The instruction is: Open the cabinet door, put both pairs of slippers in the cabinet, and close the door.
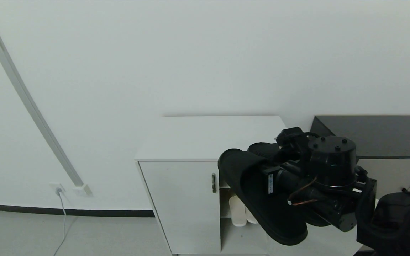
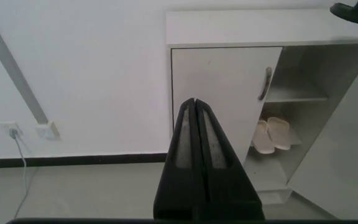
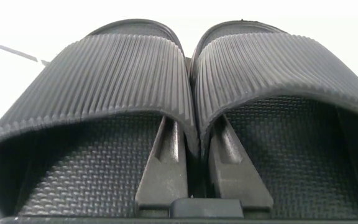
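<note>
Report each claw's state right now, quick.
Left claw: closed, holding nothing.
Right claw: closed on the black slippers, pinching the pair together.

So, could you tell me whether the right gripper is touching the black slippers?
Touching. The right wrist view shows the right gripper with one finger under each strap of the black slippers, clamping their inner sides together.

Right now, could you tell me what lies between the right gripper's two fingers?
In the right wrist view, the adjoining strap edges of the two black slippers sit between the fingers of the right gripper.
</note>
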`<state>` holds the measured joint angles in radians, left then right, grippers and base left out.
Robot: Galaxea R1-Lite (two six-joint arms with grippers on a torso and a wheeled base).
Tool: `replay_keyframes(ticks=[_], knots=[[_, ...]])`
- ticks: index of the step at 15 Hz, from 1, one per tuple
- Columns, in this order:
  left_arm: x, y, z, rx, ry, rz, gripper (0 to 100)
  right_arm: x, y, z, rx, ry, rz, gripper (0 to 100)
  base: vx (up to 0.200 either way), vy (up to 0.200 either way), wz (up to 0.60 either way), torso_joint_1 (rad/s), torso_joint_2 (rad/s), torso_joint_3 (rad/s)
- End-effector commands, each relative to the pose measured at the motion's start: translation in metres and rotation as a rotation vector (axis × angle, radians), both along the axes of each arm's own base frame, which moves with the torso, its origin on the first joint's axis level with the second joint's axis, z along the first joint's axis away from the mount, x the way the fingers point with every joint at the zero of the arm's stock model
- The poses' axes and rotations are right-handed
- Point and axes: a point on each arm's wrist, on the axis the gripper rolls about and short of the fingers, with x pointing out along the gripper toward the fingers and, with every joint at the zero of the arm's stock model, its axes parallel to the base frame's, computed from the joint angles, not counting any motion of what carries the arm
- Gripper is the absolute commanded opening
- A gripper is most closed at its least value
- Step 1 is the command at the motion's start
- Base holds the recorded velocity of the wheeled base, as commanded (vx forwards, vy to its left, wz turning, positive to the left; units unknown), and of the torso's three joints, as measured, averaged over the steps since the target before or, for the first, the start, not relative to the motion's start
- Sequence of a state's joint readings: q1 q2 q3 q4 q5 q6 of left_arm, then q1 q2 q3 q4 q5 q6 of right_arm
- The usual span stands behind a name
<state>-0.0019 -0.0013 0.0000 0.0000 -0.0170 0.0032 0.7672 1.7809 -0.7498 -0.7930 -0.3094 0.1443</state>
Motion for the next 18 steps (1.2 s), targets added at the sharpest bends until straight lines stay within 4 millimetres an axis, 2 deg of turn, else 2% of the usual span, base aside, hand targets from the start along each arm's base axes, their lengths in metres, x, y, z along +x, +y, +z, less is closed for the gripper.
replay_keyframes(ticks=[1,6,12,18], knots=[[0.0,0.0,0.0,0.0,0.001,0.001,0,0.0,0.0,-0.001,-0.001,0.001,0.001,0,0.0,0.0,0.0,0.0,0.0,0.0],[0.0,0.0,0.0,0.0,0.001,0.001,0,0.0,-0.001,-0.003,0.001,-0.001,-0.001,0,0.0,0.0,0.0,0.0,0.0,0.0],[0.0,0.0,0.0,-0.002,0.001,0.001,0,0.01,-0.004,-0.012,0.008,-0.038,-0.022,0,0.0,0.0,0.0,0.0,0.0,0.0],[0.0,0.0,0.0,-0.002,0.001,0.001,0,0.009,-0.005,-0.015,-0.013,-0.037,-0.02,0,0.0,0.0,0.0,0.0,0.0,0.0]])
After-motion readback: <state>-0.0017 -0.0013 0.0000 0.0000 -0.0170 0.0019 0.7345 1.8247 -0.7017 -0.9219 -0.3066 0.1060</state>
